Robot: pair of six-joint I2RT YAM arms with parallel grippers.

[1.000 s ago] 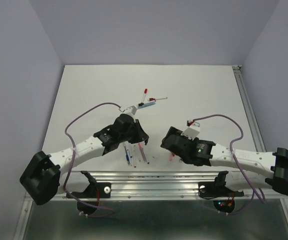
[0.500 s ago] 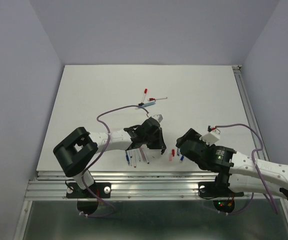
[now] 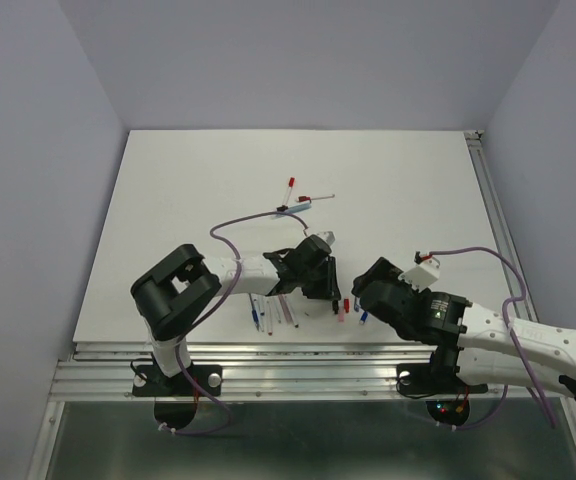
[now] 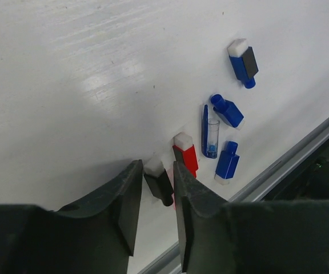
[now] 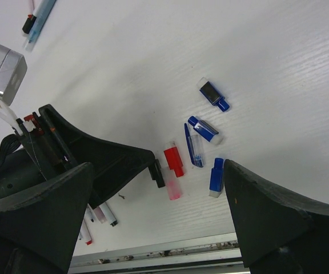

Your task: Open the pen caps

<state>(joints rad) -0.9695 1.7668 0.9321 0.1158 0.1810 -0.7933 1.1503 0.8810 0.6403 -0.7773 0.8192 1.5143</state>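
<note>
1. Table [image 3: 188, 180]: white, flat; metal rail [image 3: 298, 350] along its bottom edge in the top view

2. Left gripper [image 4: 156, 166]: low over the table, bottom centre of the top view; jaws a narrow gap apart with the black cap between them; whether they pinch it or only flank it cannot be told

3. Black cap [image 4: 160, 184]: stubby, white at one end; bottom centre of the left wrist view, between the left fingers [image 4: 124, 205]

4. Red cap [image 4: 185, 158]: white-tipped, just right of the black cap, close against the right-hand finger

5. Pink cap [image 5: 174, 189]: translucent, directly below the red cap in the right wrist view, end to end with it

6. Blue caps [image 4: 227, 110], three: one with a black face and white end at upper right of the left wrist view, one at mid right, one lowest and nearest the rail; all loose on the table, apart from one another

7. Blue clip piece [image 4: 205, 123]: thin strip with a clear sleeve, between the red cap and the blue caps

8. Right gripper [image 5: 158, 164]: jaws spread wide, holding nothing; the cap cluster lies between its fingers in its own view

9. Pen barrels [image 3: 271, 310]: several, thin, side by side, left of the caps, near the rail

10. Far pens [image 3: 296, 203]: small group at upper centre of the table, well apart from the caps
</note>
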